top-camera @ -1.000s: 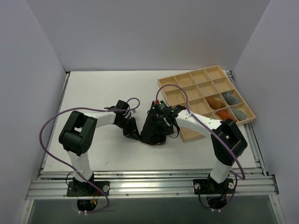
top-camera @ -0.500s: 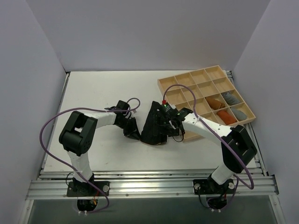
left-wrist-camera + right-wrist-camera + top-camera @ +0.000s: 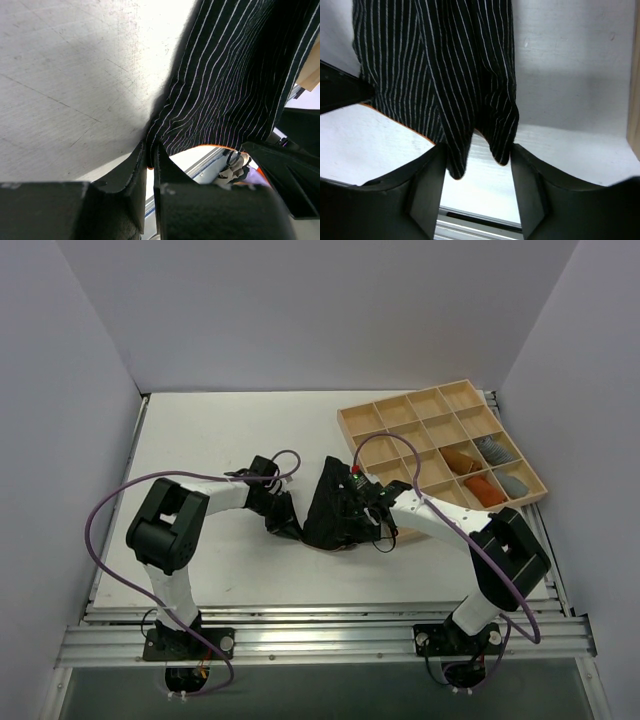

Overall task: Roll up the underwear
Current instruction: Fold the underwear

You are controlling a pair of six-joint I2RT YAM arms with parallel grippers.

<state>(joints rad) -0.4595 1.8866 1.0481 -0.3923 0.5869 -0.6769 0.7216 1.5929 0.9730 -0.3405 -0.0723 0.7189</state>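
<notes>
The underwear (image 3: 328, 505) is black with thin pale stripes and an orange hem. It lies on the white table between the two arms. My left gripper (image 3: 287, 527) is shut on its left lower edge; in the left wrist view the jaws (image 3: 150, 157) pinch the hem and the fabric (image 3: 235, 75) stretches away up and right. My right gripper (image 3: 356, 520) is at the cloth's right side. In the right wrist view its jaws (image 3: 478, 167) stand wide apart, with two folds of the underwear (image 3: 445, 75) between the fingertips (image 3: 431, 172).
A wooden compartment tray (image 3: 400, 408) stands at the back right, close behind my right arm. Orange rolls (image 3: 462, 459) and grey rolls (image 3: 493, 448) lie in its right compartments. Its edge shows in the right wrist view (image 3: 635, 75). The table's near rail lies just below the cloth.
My right gripper has shifted a little nearer and to the right, its forearm swinging out to the right. The underwear still lies on the table between the grippers. The left arm has hardly moved.
</notes>
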